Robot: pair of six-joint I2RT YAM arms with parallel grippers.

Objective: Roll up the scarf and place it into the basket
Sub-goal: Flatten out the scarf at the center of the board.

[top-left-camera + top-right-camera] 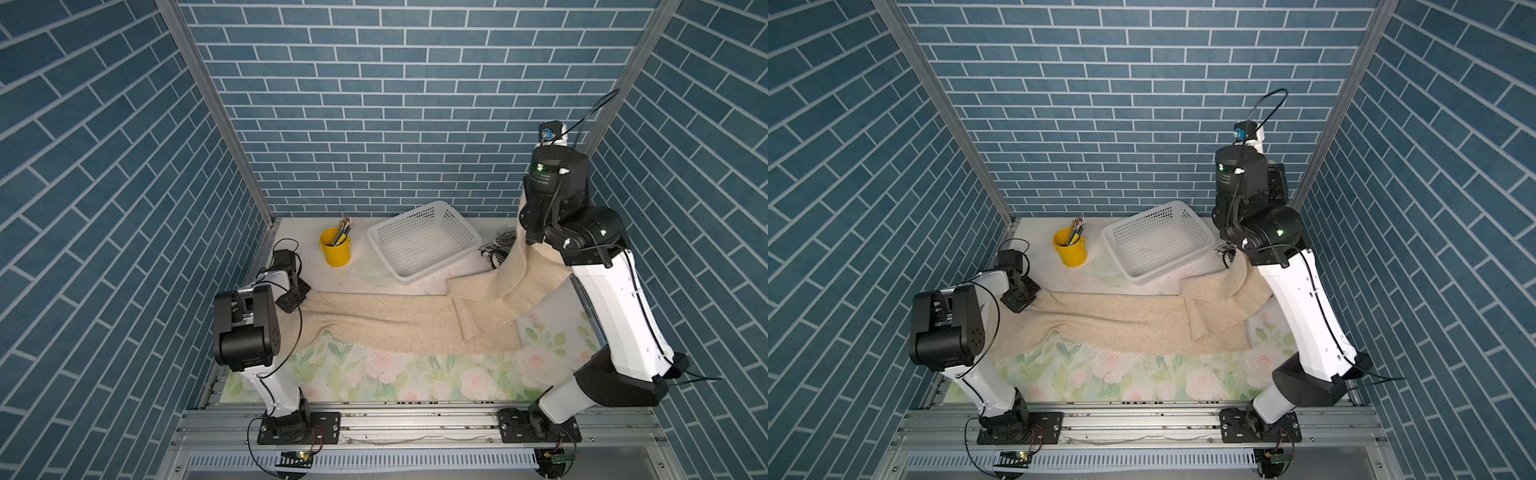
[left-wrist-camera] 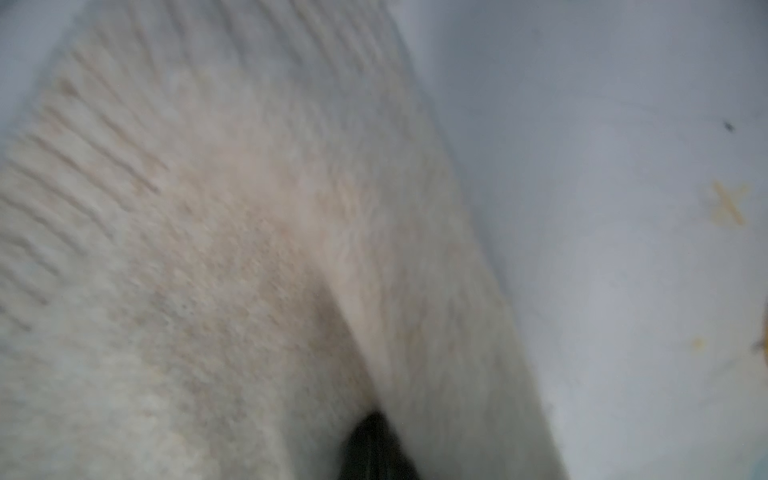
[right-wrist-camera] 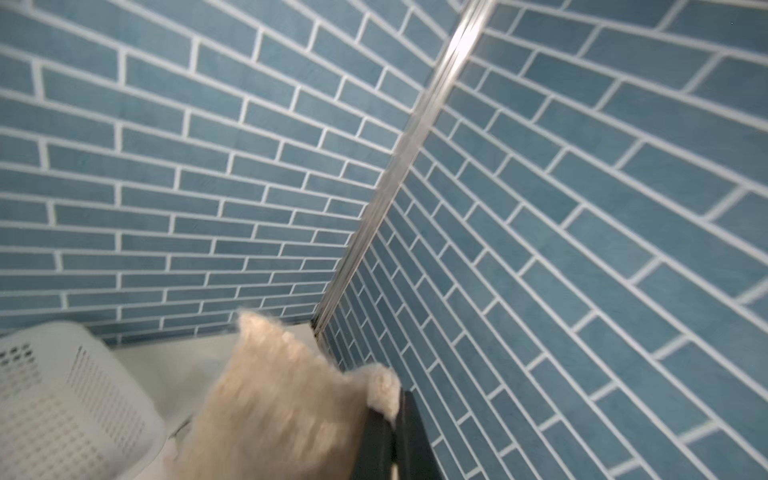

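Note:
A long beige scarf (image 1: 395,320) (image 1: 1121,320) lies across the middle of the table. Its right end rises off the table. My left gripper (image 1: 289,305) (image 1: 1017,305) sits low at the scarf's left end; in the left wrist view its dark jaws (image 2: 374,440) are shut with the scarf (image 2: 232,266) bunched around their tips. My right gripper (image 1: 532,232) (image 3: 395,403) is raised near the back right corner, shut on a fuzzy corner of the scarf (image 3: 282,395), which hangs down from it. The white perforated basket (image 1: 384,257) (image 1: 1119,257) (image 3: 83,399) stands behind the scarf with nothing in it.
A yellow bucket (image 1: 336,249) (image 1: 1070,251) holding brushes stands left of the basket. A black-and-white patterned item (image 1: 505,243) lies right of the basket, partly under the scarf. Floral cloth (image 1: 415,378) covers the table's front. Blue brick walls close in on three sides, near the right arm.

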